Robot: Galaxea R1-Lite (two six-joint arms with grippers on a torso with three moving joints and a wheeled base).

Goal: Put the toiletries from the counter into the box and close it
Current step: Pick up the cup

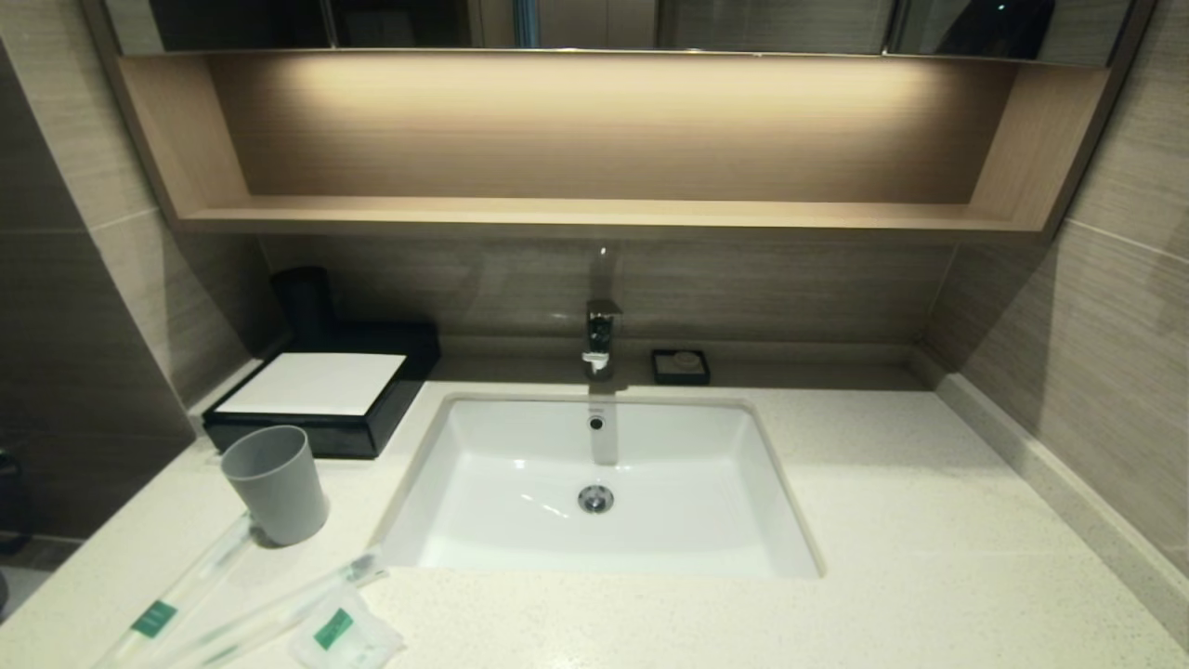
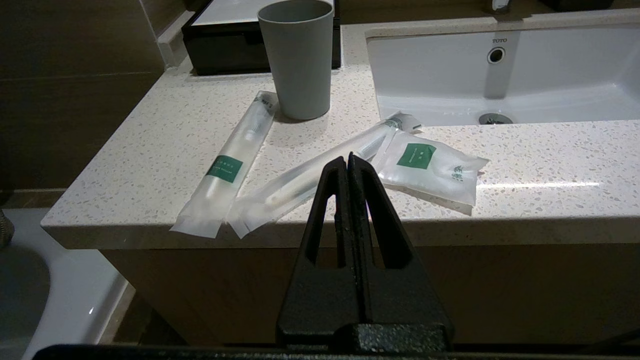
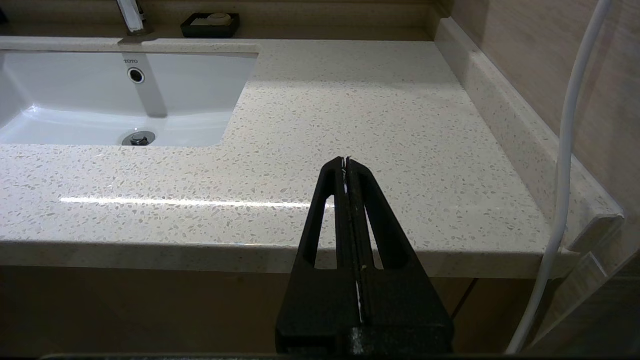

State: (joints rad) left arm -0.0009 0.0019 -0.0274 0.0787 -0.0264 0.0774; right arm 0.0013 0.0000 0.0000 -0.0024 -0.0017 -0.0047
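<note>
The toiletries lie at the counter's (image 1: pixel 910 520) front left corner: one long wrapped stick (image 1: pixel 176 595) (image 2: pixel 227 165), a second stick (image 1: pixel 279 609) (image 2: pixel 310 177) crossing beside it, and a small square sachet (image 1: pixel 344 636) (image 2: pixel 430 167) with a green label. The black box (image 1: pixel 325 390) (image 2: pixel 225 40), white panel on top, stands closed at the back left. My left gripper (image 2: pixel 348 157) is shut and empty, held off the counter's front edge before the toiletries. My right gripper (image 3: pixel 346 161) is shut and empty, held off the front edge right of the sink. Neither arm shows in the head view.
A grey cup (image 1: pixel 276 483) (image 2: pixel 298 55) stands between the toiletries and the box. The white sink basin (image 1: pixel 520 548) with its faucet (image 1: pixel 602 339) fills the middle. A small black soap dish (image 1: pixel 681 366) (image 3: pixel 210 24) sits at the back. A white cable (image 3: pixel 560 165) hangs at the right wall.
</note>
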